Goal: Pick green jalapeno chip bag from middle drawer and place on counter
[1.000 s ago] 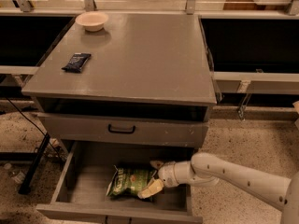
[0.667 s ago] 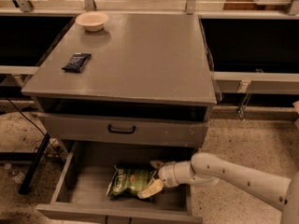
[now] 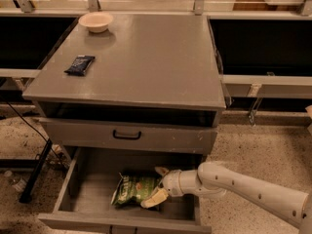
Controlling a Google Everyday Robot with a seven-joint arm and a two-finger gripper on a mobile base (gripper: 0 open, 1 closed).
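The green jalapeno chip bag lies flat on the floor of the pulled-out middle drawer, right of centre. My white arm comes in from the lower right. The gripper is down inside the drawer at the bag's right end and stands open. One tan finger sits behind the bag's edge and the other rests over its front right corner. The grey counter is the cabinet's top, above the drawer.
A cream bowl sits at the counter's back left, and a flat dark navy packet lies near its left edge. The drawer front with a black loop handle overhangs the open drawer's rear. A black stand leg and cable are on the floor to the left.
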